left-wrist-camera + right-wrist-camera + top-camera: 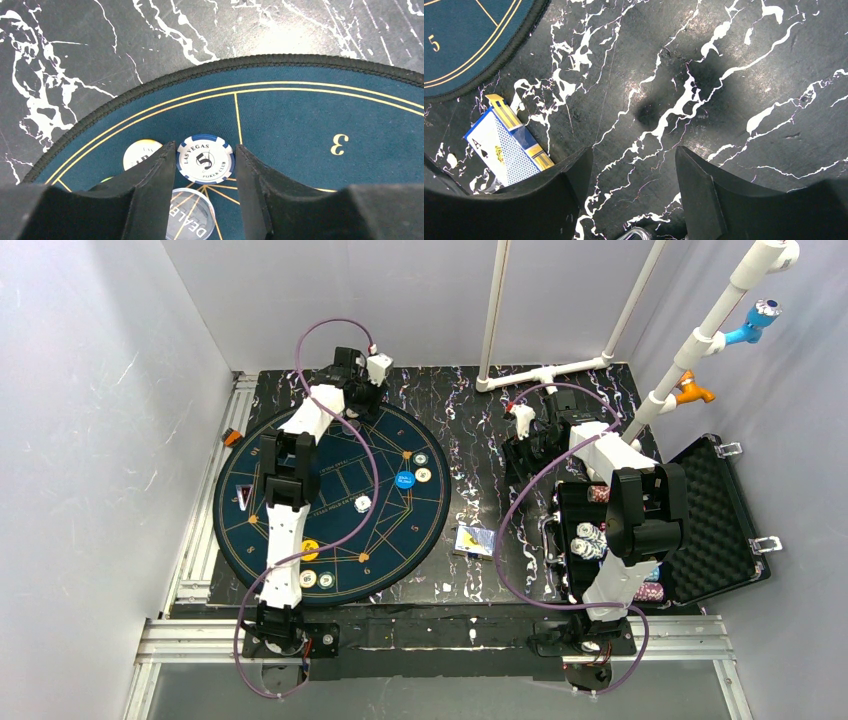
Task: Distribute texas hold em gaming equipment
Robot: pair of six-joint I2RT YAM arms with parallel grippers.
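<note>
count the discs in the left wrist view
3: a 5 chip between the jaws, a pale disc left of it, a dealer button below. A green sliver beside may be a fourth.

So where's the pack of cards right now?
In the top view the pack of cards lies on the table between the round mat and the open case.

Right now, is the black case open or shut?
Open: lid lies flat to the right, foam up; chips show in the case base.
</note>
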